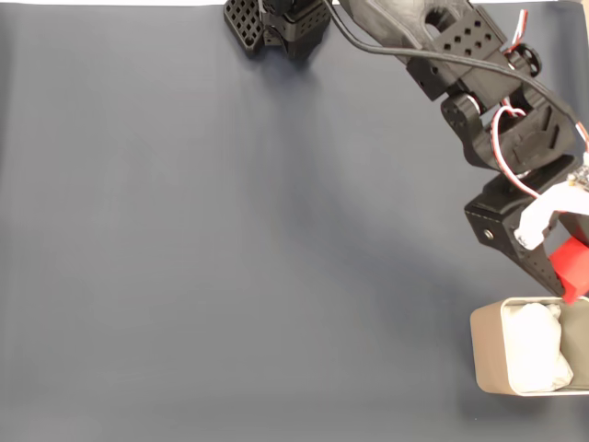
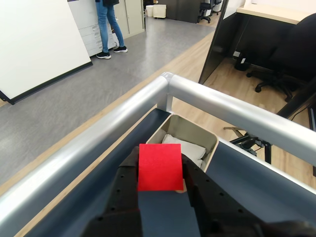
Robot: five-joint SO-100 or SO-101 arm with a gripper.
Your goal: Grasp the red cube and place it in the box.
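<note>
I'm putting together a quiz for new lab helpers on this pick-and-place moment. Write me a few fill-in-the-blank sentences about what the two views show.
1. The gripper is shut on the ____ cube.
2. In the wrist view, the cube sits between the two black ____.
3. The box holds lumpy padding of ____ colour.
4. In the fixed view, the box lies near the ____ right corner of the grey table.

Missing words: red; fingers; white; lower
</note>
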